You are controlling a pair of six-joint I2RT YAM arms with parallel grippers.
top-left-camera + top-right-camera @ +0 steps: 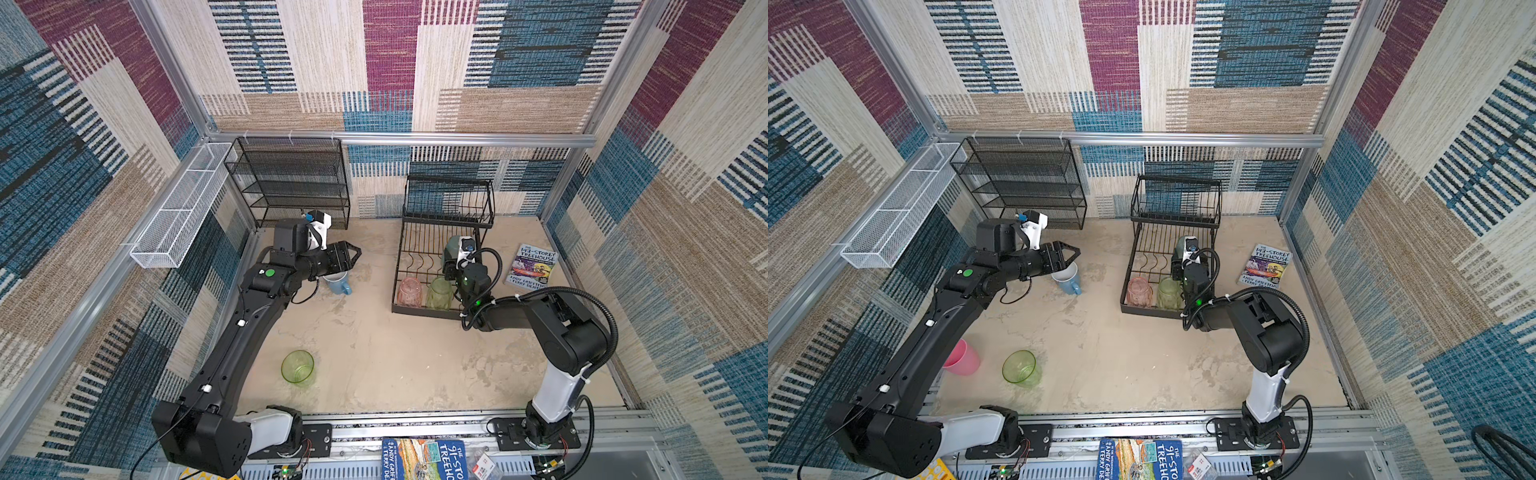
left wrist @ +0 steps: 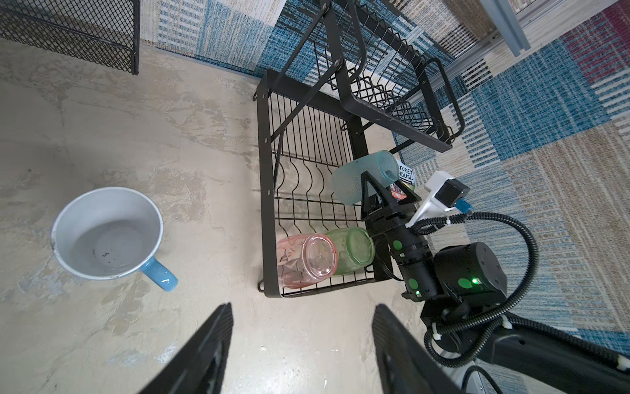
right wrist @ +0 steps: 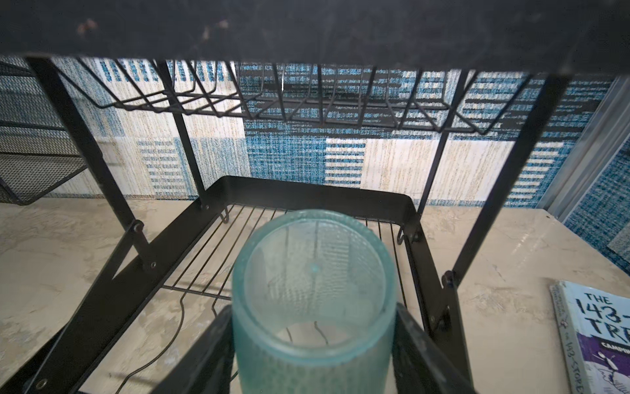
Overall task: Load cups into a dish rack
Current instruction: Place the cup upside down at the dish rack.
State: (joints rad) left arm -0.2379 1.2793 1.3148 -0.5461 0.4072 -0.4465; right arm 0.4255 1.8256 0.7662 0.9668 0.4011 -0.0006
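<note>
Top views, rack: A black wire dish rack (image 1: 440, 311) stands toward the back wall on the right arm's side. A peach-pink tumbler (image 1: 409, 291) and a green tumbler (image 1: 439, 293) stand upside down, touching, at the front of its lower tray.
Top views, loose cups: A light-blue mug (image 1: 337, 283) stands upright on the table (image 1: 395, 365). A second green tumbler (image 1: 297, 367) stands nearer the front. An opaque pink cup (image 1: 962, 358) is half hidden by the left arm.
Left wrist, left gripper (image 2: 301, 308): The jaws are apart with nothing between them, above bare table near the mug.
Left wrist, right gripper (image 2: 385, 187): It is clamped across the body of the teal cup (image 2: 354, 177). The cup is held bottom up over the lower tray, beneath the upper basket.
Right wrist, cup's look: It is tall, straight-walled, frosted translucent teal, with a finely ribbed skin. A finger presses each flank. The open end faces away.
Handling: It is probably light, stiff plastic and a little slick. Gripping mid-wall, as here, seems the safest hold. The mug looks heavier, and its rim wall or handle would suit a grip.
</note>
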